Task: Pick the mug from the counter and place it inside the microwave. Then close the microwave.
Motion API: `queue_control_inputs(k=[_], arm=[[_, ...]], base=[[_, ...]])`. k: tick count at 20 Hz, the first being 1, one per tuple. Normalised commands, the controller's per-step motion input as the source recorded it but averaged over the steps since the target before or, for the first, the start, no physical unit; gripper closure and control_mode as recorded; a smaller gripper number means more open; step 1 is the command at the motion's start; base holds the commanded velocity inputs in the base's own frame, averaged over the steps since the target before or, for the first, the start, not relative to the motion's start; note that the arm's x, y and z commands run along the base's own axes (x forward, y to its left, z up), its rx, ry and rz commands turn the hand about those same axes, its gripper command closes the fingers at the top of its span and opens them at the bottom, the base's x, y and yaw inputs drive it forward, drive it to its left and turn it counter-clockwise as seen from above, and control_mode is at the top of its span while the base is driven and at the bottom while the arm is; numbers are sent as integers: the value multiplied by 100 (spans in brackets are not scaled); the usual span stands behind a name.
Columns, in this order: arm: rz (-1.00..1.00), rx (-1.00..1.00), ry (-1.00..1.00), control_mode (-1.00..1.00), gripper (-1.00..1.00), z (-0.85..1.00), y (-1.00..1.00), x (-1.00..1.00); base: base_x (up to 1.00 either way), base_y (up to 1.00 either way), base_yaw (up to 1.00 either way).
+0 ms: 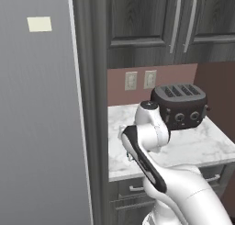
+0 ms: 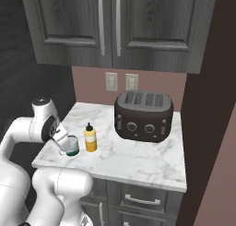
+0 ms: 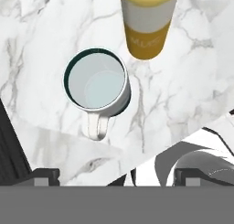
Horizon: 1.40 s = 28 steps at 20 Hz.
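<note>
Kitchen, marble table point(image 2: 138, 160). Mug point(image 3: 97, 88) upright nr front-left corner, yellow bottle point(image 3: 147, 22) just beside. Hand point(image 3: 116, 175) above mug, jaws wide, empty. Risk: descent clips bottle, or rim grip slips.

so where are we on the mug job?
Early. Nothing is done yet: the mug stands upright on the counter beside the yellow bottle, ungrasped. In hand: the open claw hovers above the mug. Left: grasp it, place it in the microwave, close the door.
</note>
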Motion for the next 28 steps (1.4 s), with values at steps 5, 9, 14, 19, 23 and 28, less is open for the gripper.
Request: queue_control_inputs(k=[5, 9, 14, 19, 23, 28], arm=[[0, 0, 0, -100, -100, -24, 10, 6], [0, 0, 0, -100, -100, -5, 0, 18], [0, 0, 2, -100, -100, 0, 0, 33], [0, 0, 2, -100, -100, -8, 0, 9], [0, 0, 4, -100, -100, -23, 0, 7], [0, 0, 6, -100, -100, -28, 0, 10]], base=[[0, 0, 0], [0, 0, 0], [0, 0, 0], [0, 0, 0], [0, 0, 0], [0, 0, 0]])
